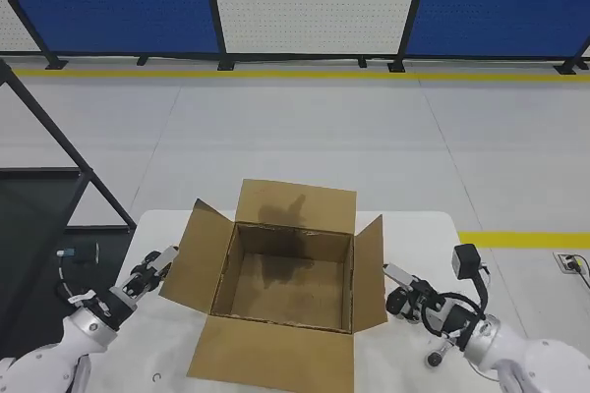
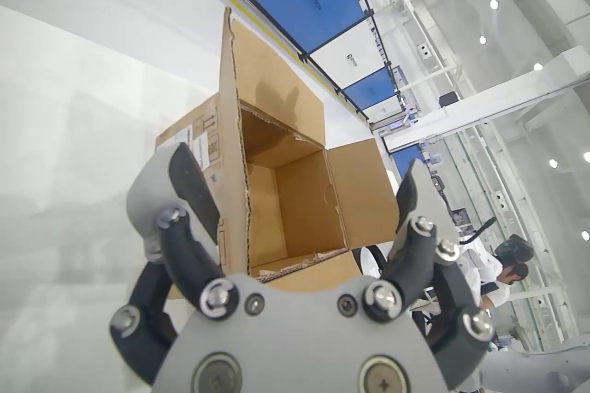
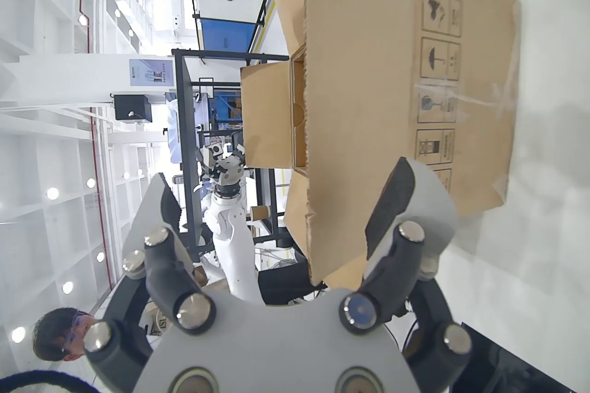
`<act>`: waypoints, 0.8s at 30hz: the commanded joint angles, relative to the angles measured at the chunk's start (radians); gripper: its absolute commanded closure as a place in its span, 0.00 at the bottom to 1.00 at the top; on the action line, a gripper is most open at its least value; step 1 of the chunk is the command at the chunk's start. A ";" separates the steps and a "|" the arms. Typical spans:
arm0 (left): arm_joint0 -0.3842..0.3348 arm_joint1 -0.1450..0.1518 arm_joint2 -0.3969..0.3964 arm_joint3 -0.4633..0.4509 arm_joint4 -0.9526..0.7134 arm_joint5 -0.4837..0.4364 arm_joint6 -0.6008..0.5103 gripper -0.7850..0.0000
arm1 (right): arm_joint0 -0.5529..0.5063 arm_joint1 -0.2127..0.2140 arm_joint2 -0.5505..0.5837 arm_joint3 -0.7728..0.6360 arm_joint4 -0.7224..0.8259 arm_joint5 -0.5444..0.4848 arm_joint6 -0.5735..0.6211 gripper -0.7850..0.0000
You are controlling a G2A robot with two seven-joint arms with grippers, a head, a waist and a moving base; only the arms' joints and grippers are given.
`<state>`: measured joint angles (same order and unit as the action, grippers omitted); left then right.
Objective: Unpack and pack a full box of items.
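Observation:
An open cardboard box (image 1: 287,280) stands mid-table with all its flaps folded outward; inside I see only its bare cardboard bottom. My left gripper (image 1: 157,267) is open beside the box's left flap (image 1: 192,260). In the left wrist view that flap's edge (image 2: 230,164) runs up between the spread fingers of the left gripper (image 2: 299,194). My right gripper (image 1: 397,285) is open next to the right flap (image 1: 372,275). The right wrist view has the right gripper (image 3: 286,201) facing the box's outer wall (image 3: 368,44), with a flap edge between its fingers. Neither gripper holds anything.
The white table (image 1: 423,236) has bare room on both sides of the box. A black metal rack (image 1: 39,167) stands to the left of the table. A small ring (image 1: 157,377) lies near the front left edge.

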<state>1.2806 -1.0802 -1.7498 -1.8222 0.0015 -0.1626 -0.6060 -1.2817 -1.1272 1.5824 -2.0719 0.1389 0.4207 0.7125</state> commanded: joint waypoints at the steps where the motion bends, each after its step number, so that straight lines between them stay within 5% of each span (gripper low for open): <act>1: 0.004 -0.001 -0.008 -0.003 -0.019 -0.007 0.023 0.00 | -0.033 0.006 0.052 -0.022 -0.014 0.017 0.002 0.00; 14: -0.005 -0.001 -0.005 -0.002 -0.085 -0.029 0.047 0.00 | -0.266 0.031 0.373 -0.177 -0.060 0.185 0.032 0.00; 24: -0.005 -0.001 -0.005 -0.002 -0.085 -0.029 0.047 0.00 | -0.268 0.031 0.377 -0.182 -0.054 0.189 0.028 0.00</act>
<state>1.2761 -1.0808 -1.7543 -1.8240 -0.0836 -0.1918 -0.5588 -1.5498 -1.0964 1.9597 -2.2537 0.0853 0.6100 0.7405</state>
